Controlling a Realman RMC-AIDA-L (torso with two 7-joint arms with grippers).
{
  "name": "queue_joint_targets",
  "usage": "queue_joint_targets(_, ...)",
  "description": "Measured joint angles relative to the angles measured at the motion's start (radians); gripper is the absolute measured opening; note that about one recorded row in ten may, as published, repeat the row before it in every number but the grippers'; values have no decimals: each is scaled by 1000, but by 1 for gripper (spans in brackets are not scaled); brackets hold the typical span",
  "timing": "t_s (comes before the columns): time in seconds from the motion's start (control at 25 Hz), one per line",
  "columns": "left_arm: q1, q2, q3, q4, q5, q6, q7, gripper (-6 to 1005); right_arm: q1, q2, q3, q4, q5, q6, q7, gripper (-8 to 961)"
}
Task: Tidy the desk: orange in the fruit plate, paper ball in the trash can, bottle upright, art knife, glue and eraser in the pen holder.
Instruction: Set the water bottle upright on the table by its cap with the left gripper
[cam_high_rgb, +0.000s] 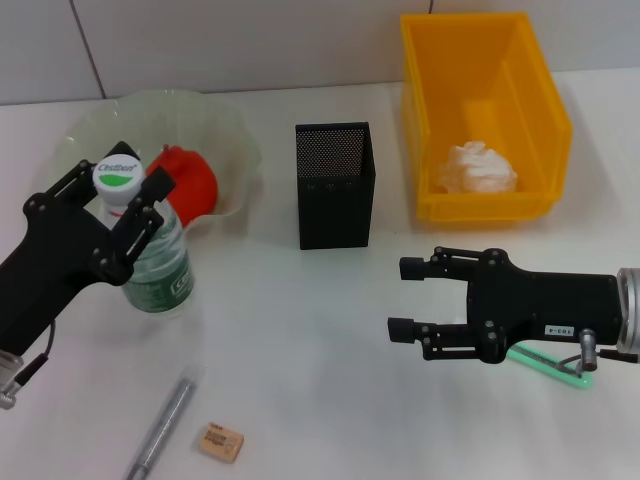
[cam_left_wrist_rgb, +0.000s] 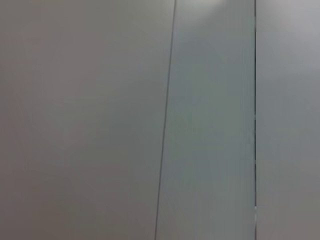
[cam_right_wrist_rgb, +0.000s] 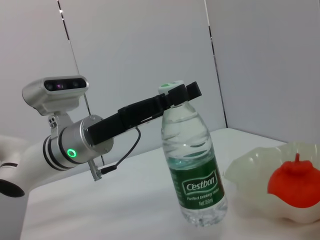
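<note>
1. Head view: left end effector (cam_high_rgb: 125, 197) clamped on the neck of the bottle (cam_high_rgb: 150, 250), just under its white cap; bottle held upright just above the table (cam_high_rgb: 300, 350), just in front of the fruit plate (cam_high_rgb: 225, 130). Orange (cam_high_rgb: 190, 180) in that plate, right behind the left end effector. Right end effector (cam_high_rgb: 403, 298) low over the table, fingers spread apart, holding nothing, in front of the pen holder (cam_high_rgb: 335, 185). Paper ball (cam_high_rgb: 478, 168) inside the trash can (cam_high_rgb: 520, 100), well beyond the right end effector. Eraser (cam_high_rgb: 221, 441) flat on the table beside a grey pen-like stick (cam_high_rgb: 160, 428), both nearer the robot than the bottle.
2. Left wrist view: only pale wall panels (cam_left_wrist_rgb: 100, 120) with dark seams.
3. Right wrist view: bottle (cam_right_wrist_rgb: 196, 170) upright, left end effector (cam_right_wrist_rgb: 180, 93) gripping its top; orange (cam_right_wrist_rgb: 294, 182) in the fruit plate (cam_right_wrist_rgb: 250, 175) beside it.
</note>
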Motion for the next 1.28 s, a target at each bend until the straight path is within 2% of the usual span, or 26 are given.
queue_joint_targets(0.64, 13, -5, -52, -59, -6, -2, 42, 546, 6, 0, -11, -5, 2, 0, 12, 766)
queue_joint_targets(0.92, 10, -19, -108, -105, -9, -12, 64, 550, 11, 1, -19, -2, 6, 0, 14, 766)
queue_joint_targets(1.28, 6, -27, -123, -116, -11, -25, 79, 556, 14, 2, -24, -2, 8, -1, 26, 766)
